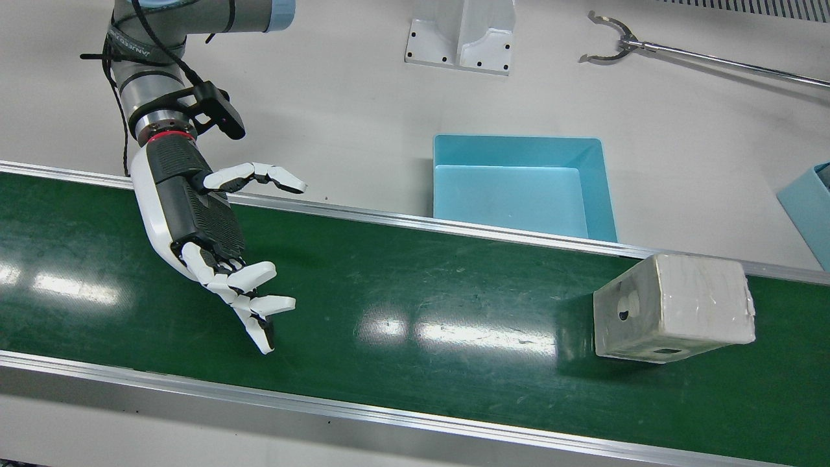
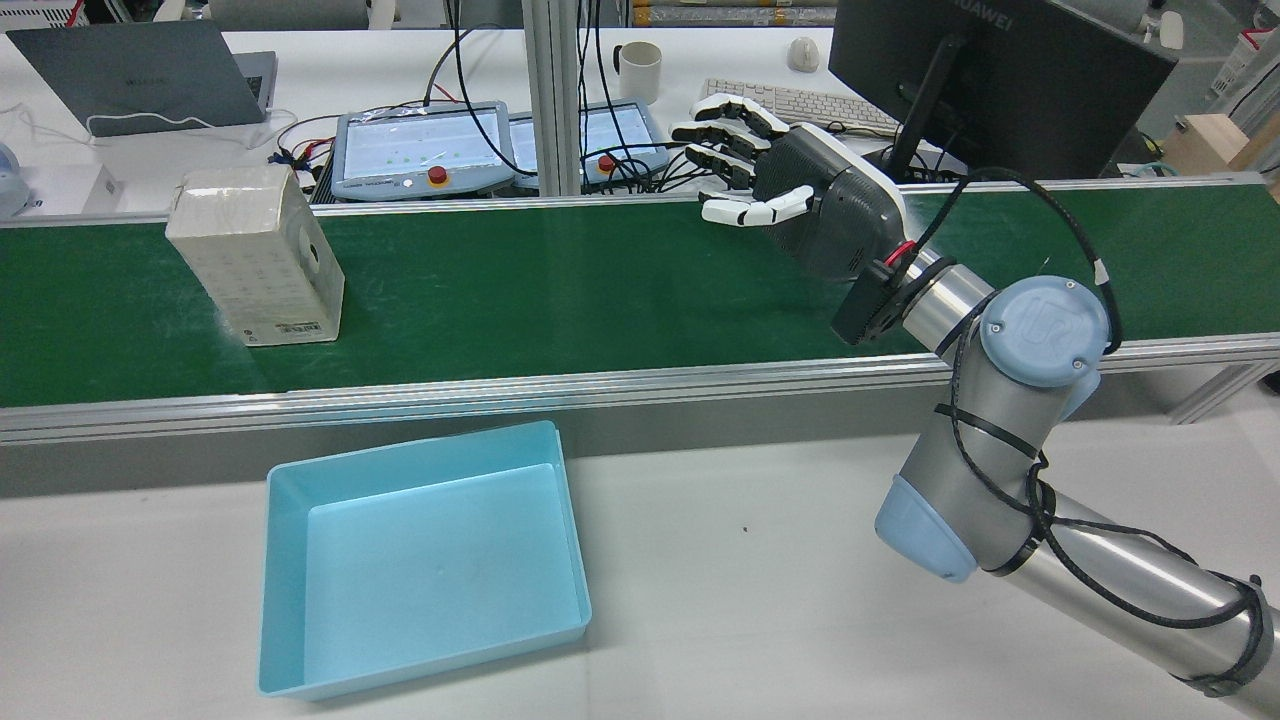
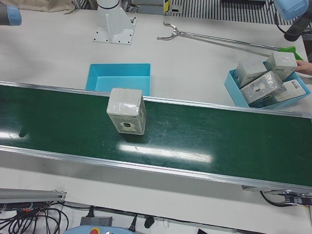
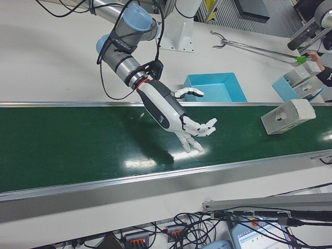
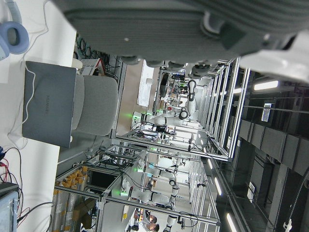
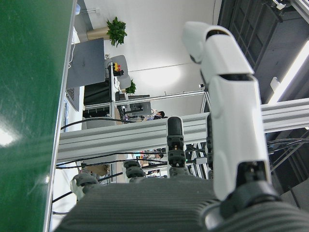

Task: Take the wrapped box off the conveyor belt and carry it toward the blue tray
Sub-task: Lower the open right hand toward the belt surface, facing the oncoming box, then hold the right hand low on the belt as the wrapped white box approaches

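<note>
Wrapped box [image 1: 674, 308]: pale, plastic-filmed, round hole in one face; upright on green conveyor belt [image 1: 415, 311]. Blue tray [image 1: 522, 185]: empty, off-belt, at box's 10 o'clock in front view.

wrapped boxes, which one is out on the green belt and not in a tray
The lone wrapped box standing on the conveyor belt, just in front of the empty blue tray. The others sit piled in the second blue tray.

R hand [image 1: 214, 253] open; fingers [image 1: 259, 275] spread.
</note>
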### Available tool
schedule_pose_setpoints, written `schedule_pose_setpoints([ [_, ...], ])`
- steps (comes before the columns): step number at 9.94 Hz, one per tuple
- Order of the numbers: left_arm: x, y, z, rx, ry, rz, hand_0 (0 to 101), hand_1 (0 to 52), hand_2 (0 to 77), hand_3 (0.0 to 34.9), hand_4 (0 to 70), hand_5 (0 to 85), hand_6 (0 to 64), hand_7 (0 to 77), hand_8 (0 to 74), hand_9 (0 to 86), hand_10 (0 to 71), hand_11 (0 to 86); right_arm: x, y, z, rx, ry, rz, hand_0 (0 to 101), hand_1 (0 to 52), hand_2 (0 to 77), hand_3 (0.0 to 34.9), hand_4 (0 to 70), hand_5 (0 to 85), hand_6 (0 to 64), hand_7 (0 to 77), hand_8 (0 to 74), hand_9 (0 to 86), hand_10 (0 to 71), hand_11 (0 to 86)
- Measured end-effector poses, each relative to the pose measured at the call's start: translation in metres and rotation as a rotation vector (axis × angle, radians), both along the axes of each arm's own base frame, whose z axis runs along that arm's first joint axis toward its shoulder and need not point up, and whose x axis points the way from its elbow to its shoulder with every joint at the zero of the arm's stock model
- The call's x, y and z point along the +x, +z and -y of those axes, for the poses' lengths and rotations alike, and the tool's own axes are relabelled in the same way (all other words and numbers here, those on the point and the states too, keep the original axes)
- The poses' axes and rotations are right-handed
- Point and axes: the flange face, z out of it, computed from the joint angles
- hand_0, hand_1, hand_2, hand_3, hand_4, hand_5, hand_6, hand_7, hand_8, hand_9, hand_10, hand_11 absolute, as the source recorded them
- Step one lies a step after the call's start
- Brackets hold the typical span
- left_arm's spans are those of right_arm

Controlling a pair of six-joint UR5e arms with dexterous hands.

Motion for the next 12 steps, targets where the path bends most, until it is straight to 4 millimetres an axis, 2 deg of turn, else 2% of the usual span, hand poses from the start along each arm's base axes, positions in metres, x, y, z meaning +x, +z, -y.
schedule_pose_setpoints([
  [1, 0.000, 0.000, 0.000, 0.000, 0.000, 0.000, 0, 0.0, 0.5, 0.0, 0.0, 1.1, 0.0, 0.5, 0.0, 0.0, 0.5, 0.0, -0.005, 0.000, -0.001, -0.001, -0.005, -0.004, 51, 20.7, 27.3, 29.9, 9.8, 38.2, 3.3, 27.8, 1.1, 7.6, 0.0, 1.6],
  [2, 0.000, 0.000, 0.000, 0.000, 0.000, 0.000, 0, 0.0, 0.5, 0.0, 0.0, 1.1, 0.0, 0.5, 0.0, 0.0, 0.5, 0.0, -0.009, -0.003, -0.002, -0.007, -0.009, -0.014, 51, 20.7, 27.3, 29.9, 9.8, 38.2, 3.3, 27.8, 1.1, 7.6, 0.0, 1.6],
  [3, 0.000, 0.000, 0.000, 0.000, 0.000, 0.000, 0, 0.0, 0.5, 0.0, 0.0, 1.1, 0.0, 0.5, 0.0, 0.0, 0.5, 0.0, -0.012, -0.008, -0.002, -0.017, -0.011, -0.027, 51, 20.7, 25.6, 26.9, 10.4, 37.6, 3.8, 27.8, 1.1, 7.1, 0.0, 1.6],
  [4, 0.000, 0.000, 0.000, 0.000, 0.000, 0.000, 0, 0.0, 0.5, 0.0, 0.0, 1.1, 0.0, 0.0, 0.0, 0.0, 0.5, 0.0, -0.014, -0.012, -0.002, -0.026, -0.012, -0.036, 51, 20.7, 25.6, 26.9, 10.4, 37.6, 3.8, 27.8, 1.1, 7.1, 0.0, 1.6],
  [5, 0.000, 0.000, 0.000, 0.000, 0.000, 0.000, 0, 0.0, 0.5, 0.0, 0.0, 1.1, 0.0, 0.0, 0.0, 0.0, 0.5, 0.0, -0.015, -0.016, -0.002, -0.031, -0.011, -0.039, 53, 24.5, 28.9, 23.5, 15.8, 39.3, 7.1, 29.5, 2.2, 8.2, 0.0, 1.6],
  [6, 0.000, 0.000, 0.000, 0.000, 0.000, 0.000, 0, 0.0, 0.5, 0.0, 0.0, 1.1, 0.0, 0.0, 0.0, 0.0, 0.5, 0.0, -0.016, -0.019, -0.001, -0.035, -0.003, -0.036, 53, 22.4, 28.9, 21.7, 14.2, 39.3, 3.3, 28.9, 1.6, 8.2, 0.0, 1.6],
  [7, 0.000, 0.000, 0.000, 0.000, 0.000, 0.000, 0, 0.0, 0.5, 0.0, 0.0, 1.1, 0.0, 0.0, 0.0, 0.0, 0.0, 0.0, -0.018, -0.020, -0.001, -0.039, 0.001, -0.033, 50, 19.6, 27.8, 21.2, 13.1, 39.3, 4.9, 27.8, 0.0, 7.6, 0.0, 1.6],
  [8, 0.000, 0.000, 0.000, 0.000, 0.000, 0.000, 0, 0.0, 0.5, 0.0, 0.0, 1.1, 0.0, 0.0, 0.0, 0.0, 0.0, 0.0, -0.024, -0.021, 0.000, -0.043, -0.001, -0.034, 46, 12.5, 18.5, 21.9, 14.2, 37.6, 4.9, 25.1, 0.0, 7.1, 0.0, 1.6],
  [9, 0.000, 0.000, 0.000, 0.000, 0.000, 0.000, 0, 0.0, 1.1, 0.0, 0.0, 1.1, 0.0, 0.0, 0.0, 0.0, 0.5, 0.0, -0.029, -0.022, 0.001, -0.044, -0.007, -0.036, 46, 12.5, 18.5, 21.9, 14.2, 37.6, 4.9, 25.1, 0.0, 7.1, 0.0, 1.6],
  [10, 0.000, 0.000, 0.000, 0.000, 0.000, 0.000, 0, 0.0, 1.1, 0.0, 0.0, 1.1, 0.0, 0.0, 0.0, 0.0, 0.5, 0.0, -0.033, -0.024, 0.001, -0.045, -0.013, -0.038, 47, 17.5, 21.8, 20.6, 15.3, 38.7, 6.0, 24.5, 0.0, 6.0, 0.0, 1.6],
  [11, 0.000, 0.000, 0.000, 0.000, 0.000, 0.000, 0, 0.0, 1.1, 0.0, 0.0, 1.1, 0.0, 0.0, 0.0, 0.0, 0.5, 0.0, -0.035, -0.024, 0.000, -0.046, -0.017, -0.041, 47, 17.5, 21.8, 20.6, 15.3, 38.7, 6.0, 24.5, 0.0, 6.0, 0.0, 1.6],
  [12, 0.000, 0.000, 0.000, 0.000, 0.000, 0.000, 0, 0.0, 0.5, 0.0, 0.0, 1.1, 0.0, 0.0, 0.0, 0.0, 0.5, 0.0, -0.035, -0.022, -0.001, -0.049, -0.020, -0.046, 52, 20.7, 22.9, 19.5, 12.5, 40.4, 5.5, 26.7, 0.0, 7.1, 0.0, 1.6],
])
